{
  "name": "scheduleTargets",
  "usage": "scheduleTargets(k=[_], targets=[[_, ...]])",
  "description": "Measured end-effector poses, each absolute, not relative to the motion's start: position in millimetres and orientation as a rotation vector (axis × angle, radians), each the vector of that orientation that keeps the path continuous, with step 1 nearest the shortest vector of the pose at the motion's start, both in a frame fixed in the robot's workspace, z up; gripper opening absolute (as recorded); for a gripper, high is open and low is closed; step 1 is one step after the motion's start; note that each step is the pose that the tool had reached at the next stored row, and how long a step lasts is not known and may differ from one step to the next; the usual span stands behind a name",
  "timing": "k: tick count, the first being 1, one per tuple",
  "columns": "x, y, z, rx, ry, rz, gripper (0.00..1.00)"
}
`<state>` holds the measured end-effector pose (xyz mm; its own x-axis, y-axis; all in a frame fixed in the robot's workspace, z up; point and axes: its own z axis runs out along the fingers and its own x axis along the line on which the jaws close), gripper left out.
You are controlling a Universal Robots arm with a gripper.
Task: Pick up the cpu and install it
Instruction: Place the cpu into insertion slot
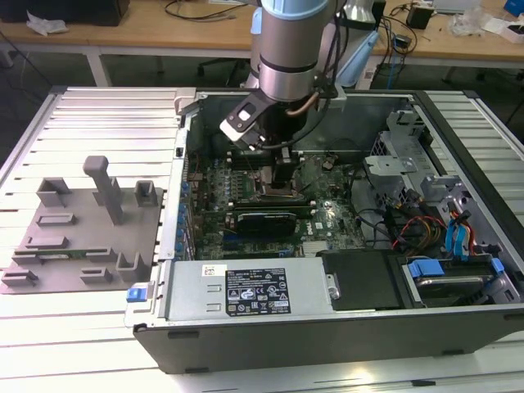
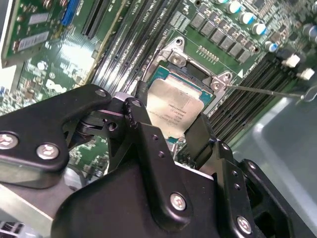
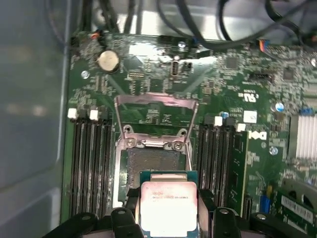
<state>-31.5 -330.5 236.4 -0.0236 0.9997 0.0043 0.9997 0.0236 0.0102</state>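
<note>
The slatted counter (image 1: 98, 123) carries an open computer case (image 1: 246, 344), with a grey fixture (image 1: 82, 229) lying right beside it on the exterior view's left. The arm (image 1: 286, 49) reaches down into the case over the motherboard (image 3: 237, 89), clear of the power supply (image 1: 246, 291) along the near wall. Rows of memory slots (image 3: 91, 163) flank the socket (image 3: 151, 161). Its load plate (image 3: 156, 101) stands swung open, so the dark contact bed lies bare and nothing seems to block the way in. The pincer (image 2: 167, 118) is about half open on the cpu (image 3: 169, 208), gripping two opposite edges and holding it flat, metal top up, just beside and above the socket. By my reading the pick-up is done, while seating the chip is left.
</note>
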Motion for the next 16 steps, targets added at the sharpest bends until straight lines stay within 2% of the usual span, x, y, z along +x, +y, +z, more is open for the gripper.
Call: scheduleTargets(k=[16], targets=[[-32, -330, 226, 2.212, 2.222, 0.020, 0.55]])
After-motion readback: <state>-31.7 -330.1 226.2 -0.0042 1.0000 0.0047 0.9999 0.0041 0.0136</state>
